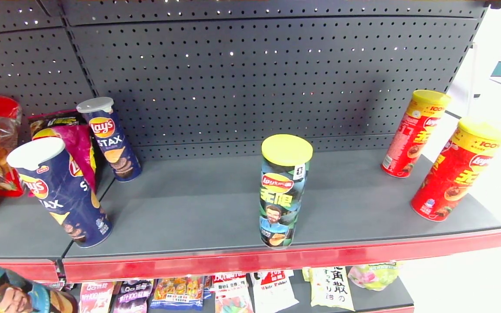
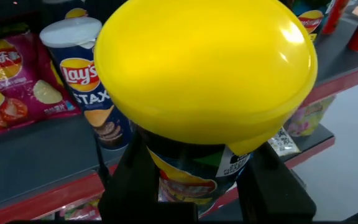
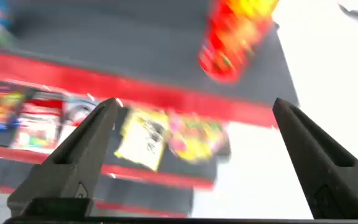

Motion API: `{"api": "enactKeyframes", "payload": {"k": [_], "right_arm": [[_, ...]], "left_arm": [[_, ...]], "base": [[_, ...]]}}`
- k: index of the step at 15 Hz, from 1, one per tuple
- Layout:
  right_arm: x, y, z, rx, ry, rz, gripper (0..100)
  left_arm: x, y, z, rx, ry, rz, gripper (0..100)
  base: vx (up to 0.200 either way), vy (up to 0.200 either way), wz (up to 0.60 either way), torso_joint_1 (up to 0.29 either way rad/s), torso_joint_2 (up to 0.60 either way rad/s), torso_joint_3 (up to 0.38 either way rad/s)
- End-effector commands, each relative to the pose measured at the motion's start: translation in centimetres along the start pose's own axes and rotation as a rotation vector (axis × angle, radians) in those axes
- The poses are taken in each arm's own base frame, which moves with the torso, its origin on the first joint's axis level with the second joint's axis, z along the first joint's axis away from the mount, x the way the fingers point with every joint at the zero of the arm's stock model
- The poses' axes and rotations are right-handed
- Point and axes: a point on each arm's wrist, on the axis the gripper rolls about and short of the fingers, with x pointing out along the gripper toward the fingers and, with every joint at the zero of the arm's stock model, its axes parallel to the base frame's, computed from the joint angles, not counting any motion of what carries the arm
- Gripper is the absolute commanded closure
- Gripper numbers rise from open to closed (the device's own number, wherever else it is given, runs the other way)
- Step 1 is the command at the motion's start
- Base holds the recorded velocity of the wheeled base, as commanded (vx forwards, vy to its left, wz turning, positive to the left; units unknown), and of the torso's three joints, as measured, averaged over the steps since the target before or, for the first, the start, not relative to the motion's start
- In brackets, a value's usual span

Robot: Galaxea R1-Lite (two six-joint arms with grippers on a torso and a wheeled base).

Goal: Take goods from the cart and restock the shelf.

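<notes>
- Yellow plastic is capping the dark teal-and-black cylindrical chip can (image 2: 204,68) that our left tool (image 2: 194,171) is gripping, with its black fingers (image 2: 129,186) pressing on opposite sides of the can's body.
- In the head view we are seeing this held can (image 1: 2,291) at the lower left corner. It is sitting out in front of the grey metal shelf (image 1: 198,204) and below the shelf's red front lip.
- Our right tool (image 3: 194,162) is hanging with its two dark fingers spread wide apart and nothing between them. It is facing the right end of the shelf's red lip.
- A second teal-and-black can with a yellow lid (image 1: 283,191) is standing upright on the shelf, close to the front edge and near the middle.
- Two red cans with yellow lids are standing at the shelf's right end. The back one (image 1: 413,132) is sitting near the perforated back panel, and the front one (image 1: 459,169) is sitting nearer the front corner.
- Two dark blue cans with white lids are standing at the left. One (image 1: 61,191) is at the front, and the other (image 1: 110,139) is by the back panel.
- A magenta snack bag (image 1: 81,148) is sitting between the blue cans, just beside the front one.
- Assorted flat snack packets (image 1: 233,295) are lying on the lower shelf beneath the red lip.
</notes>
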Motion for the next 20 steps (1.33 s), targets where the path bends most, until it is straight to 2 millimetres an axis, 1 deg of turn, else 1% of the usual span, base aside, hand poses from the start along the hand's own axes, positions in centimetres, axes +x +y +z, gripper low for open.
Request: {"api": "enactKeyframes", "payload": {"k": [1, 4, 5, 6, 7, 9, 10, 12, 15, 17, 18, 20], "right_arm": [[-2.8, 0.3, -2.2, 0.041, -0.042, -0.146, 0], [-4.4, 1.2, -6.1, 0.044, -0.071, -0.167, 0], [-4.1, 1.5, -7.1, 0.071, -0.052, -0.154, 0], [-3.8, 1.7, -7.3, 0.133, -0.065, -0.095, 0], [-3.4, 1.9, -7.6, 0.151, -0.087, -0.007, 0], [-3.0, 2.2, -7.5, 0.175, -0.152, 0.118, 0], [-3.0, 2.2, -7.5, 0.197, -0.155, 0.132, 0], [-2.9, 2.3, -7.5, 0.165, -0.168, 0.179, 0], [-2.9, 2.3, -7.6, 0.189, -0.169, 0.16, 0], [-2.8, 2.2, -7.5, 0.261, -0.181, 0.134, 0], [-2.8, 2.2, -7.5, 0.265, -0.182, 0.139, 0], [-2.8, 2.3, -7.5, 0.252, -0.184, 0.157, 0]], "left_arm": [[0.5, 0.1, -0.1, -0.018, 0.027, -0.017, 100], [0.6, 0.0, -0.1, -0.031, 0.025, -0.055, 100], [0.6, 0.0, -0.1, -0.031, 0.025, -0.064, 100], [0.6, 0.0, -0.2, -0.032, 0.028, -0.067, 100], [0.7, 0.0, -0.2, -0.034, 0.032, -0.068, 100], [0.8, 0.1, -0.3, -0.036, 0.041, -0.069, 100], [0.8, 0.1, -0.3, -0.036, 0.041, -0.074, 100], [0.9, 0.1, -0.2, -0.038, 0.043, -0.086, 100], [0.9, 0.1, -0.1, -0.037, 0.04, -0.086, 100], [0.6, 0.0, -0.1, -0.033, 0.029, -0.08, 100], [0.4, 0.0, 0.0, -0.029, 0.017, -0.065, 100], [0.0, 0.1, 0.7, -0.013, -0.012, 0.051, 100]], "base": [[0.0, 0.0, 0.0, 0.0, 0.0, 0.0], [0.0, 0.0, 0.0, 0.0, 0.0, 0.0], [0.0, 0.0, 0.0, 0.0, 0.0, 0.0], [0.0, 0.0, 0.0, 0.0, 0.0, 0.0], [0.0, 0.0, 0.0, 0.0, 0.0, 0.0], [0.0, 0.0, 0.0, 0.0, 0.0, 0.0], [0.0, 0.0, 0.0, 0.0, 0.0, 0.0], [0.0, 0.0, 0.0, 0.0, 0.0, 0.0], [0.0, 0.0, 0.0, 0.0, 0.0, 0.0], [0.0, 0.0, 0.0, 0.0, 0.0, 0.0], [0.0, 0.0, 0.0, 0.0, 0.0, 0.0], [0.0, 0.0, 0.0, 0.0, 0.0, 0.0]]}}
